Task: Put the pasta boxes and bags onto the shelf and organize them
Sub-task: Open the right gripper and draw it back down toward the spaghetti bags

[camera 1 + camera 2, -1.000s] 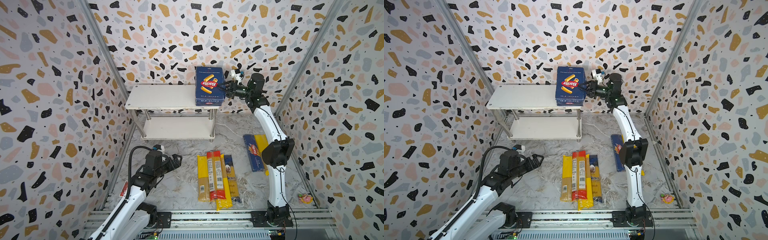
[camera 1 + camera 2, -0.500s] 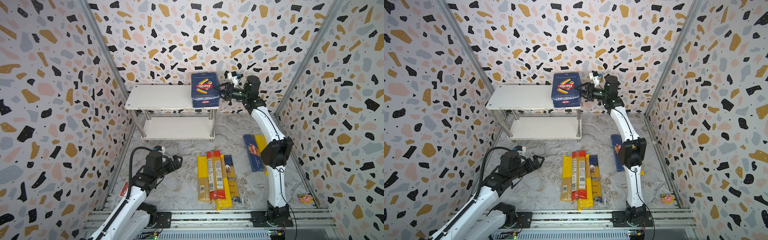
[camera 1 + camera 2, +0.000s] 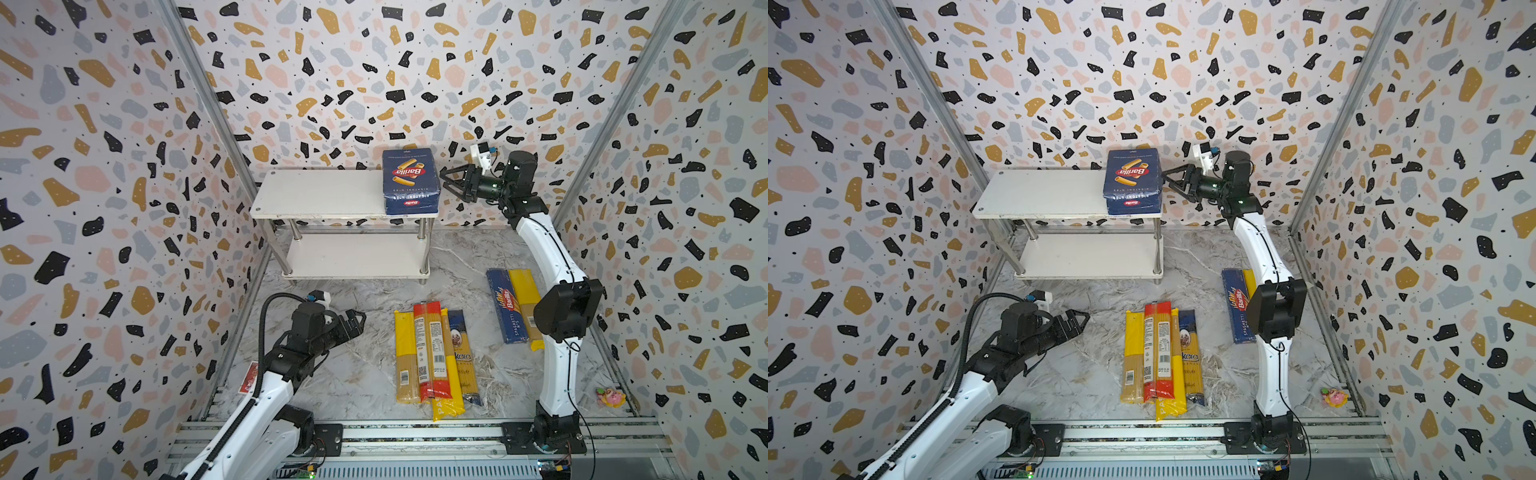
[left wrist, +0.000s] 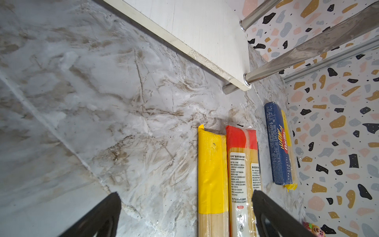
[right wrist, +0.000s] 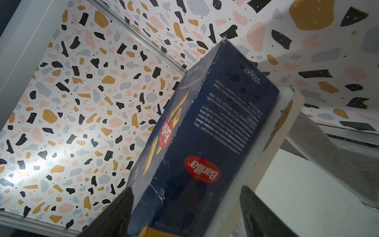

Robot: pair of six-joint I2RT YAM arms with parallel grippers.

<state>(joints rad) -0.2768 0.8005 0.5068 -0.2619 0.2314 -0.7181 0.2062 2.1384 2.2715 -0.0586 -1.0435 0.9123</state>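
Note:
The wide dark blue rigatoni box lies flat on the right end of the shelf's top board. My right gripper is open at the box's right side, with a gap at each finger. On the floor the spaghetti box lies beside a yellow bag. Several bags lie side by side: yellow, red-ended, yellow and ankara. My left gripper hangs open and empty, low over the floor left of them.
Patterned walls close in on the left, back and right. A metal rail runs along the front. A small pink toy lies at the front right and a red card by the left wall. The shelf's lower board carries nothing.
My right gripper opened and let go of the rigatoni box, which shifted a little left and settled flat on the top board. The left arm has not moved.

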